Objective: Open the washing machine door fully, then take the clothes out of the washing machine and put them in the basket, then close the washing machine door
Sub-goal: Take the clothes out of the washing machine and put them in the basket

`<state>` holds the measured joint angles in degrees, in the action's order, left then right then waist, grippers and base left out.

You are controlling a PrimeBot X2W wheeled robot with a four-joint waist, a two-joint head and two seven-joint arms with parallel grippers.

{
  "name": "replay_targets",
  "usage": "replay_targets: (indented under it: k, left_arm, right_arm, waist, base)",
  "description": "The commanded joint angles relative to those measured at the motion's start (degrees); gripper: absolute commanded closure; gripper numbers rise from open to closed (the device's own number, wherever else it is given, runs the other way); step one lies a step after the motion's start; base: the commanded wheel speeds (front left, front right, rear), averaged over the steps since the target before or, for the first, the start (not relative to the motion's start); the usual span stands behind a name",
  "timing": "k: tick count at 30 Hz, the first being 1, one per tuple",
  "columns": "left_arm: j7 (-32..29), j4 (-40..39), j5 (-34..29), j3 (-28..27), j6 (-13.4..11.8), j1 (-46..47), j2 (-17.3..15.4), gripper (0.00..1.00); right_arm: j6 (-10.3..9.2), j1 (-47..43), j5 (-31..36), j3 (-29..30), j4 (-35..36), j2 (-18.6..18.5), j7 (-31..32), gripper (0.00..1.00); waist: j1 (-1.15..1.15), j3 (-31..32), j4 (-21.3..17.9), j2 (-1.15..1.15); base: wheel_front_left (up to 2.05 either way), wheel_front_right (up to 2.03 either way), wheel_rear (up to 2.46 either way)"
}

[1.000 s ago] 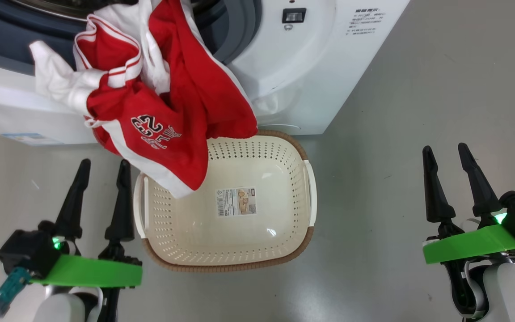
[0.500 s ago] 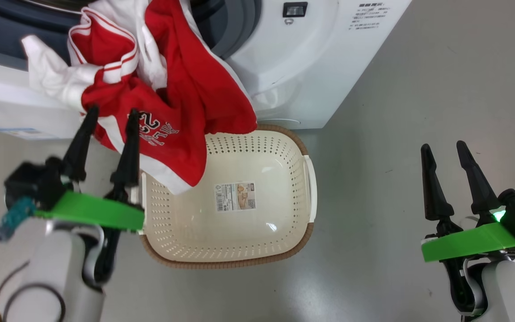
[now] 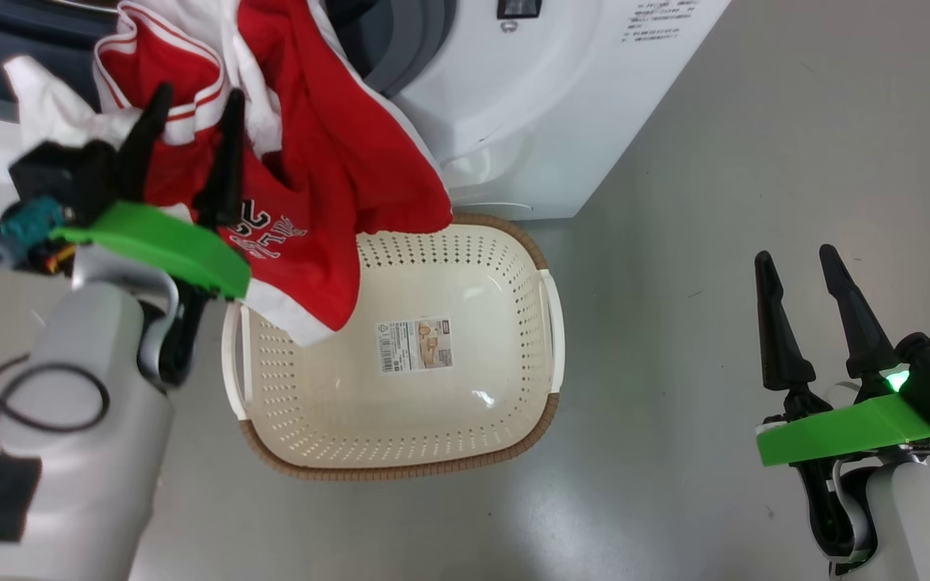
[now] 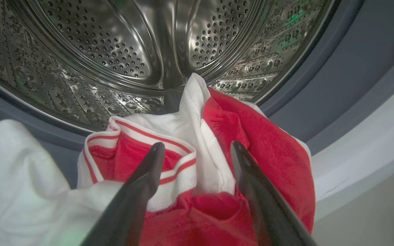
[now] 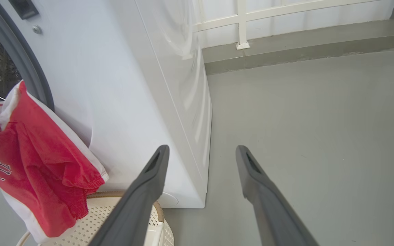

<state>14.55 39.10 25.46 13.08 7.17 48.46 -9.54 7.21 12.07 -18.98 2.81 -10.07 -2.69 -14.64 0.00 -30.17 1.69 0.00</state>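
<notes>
Laundry area, white washing machine (image 3: 513, 105), grey floor (image 3: 796, 161)

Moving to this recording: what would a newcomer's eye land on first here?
The red clothes with white trim spill from the washing machine mouth at the upper left of the head view, hanging over the cream basket on the floor. The left tool, jaws open, points into that bundle before the steel drum; the right tool hovers open over grey floor at lower right.
</notes>
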Motion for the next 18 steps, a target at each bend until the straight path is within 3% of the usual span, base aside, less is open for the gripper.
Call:
replay_targets:
  k: [1,8,18]
  left_arm:
    - [0.4,0.92,0.58,-0.78,0.32,2.34,-2.68,0.0]
    - [-1.32,12.19,3.44,3.39,0.32,11.85,-2.29,0.0]
    - [-2.82,23.25,5.98,8.39,0.32,18.66,-1.75,0.0]
  right_arm:
    - [0.28,0.39,-0.1,-1.55,1.27,-0.19,-0.36,0.0]
    - [0.28,0.98,-0.2,-1.98,1.36,-0.19,-0.36,0.0]
    - [0.28,1.88,-0.54,-2.7,1.47,-0.19,-0.36,0.0]
  waist:
    - [0.0,-0.28,-0.19,0.0]
    - [0.0,-1.33,-0.66,0.0]
    - [0.0,-2.52,-1.82,0.0]
  base:
    - [0.0,0.0,0.0]
    - [0.0,0.0,0.0]
    - [0.0,0.0,0.0]
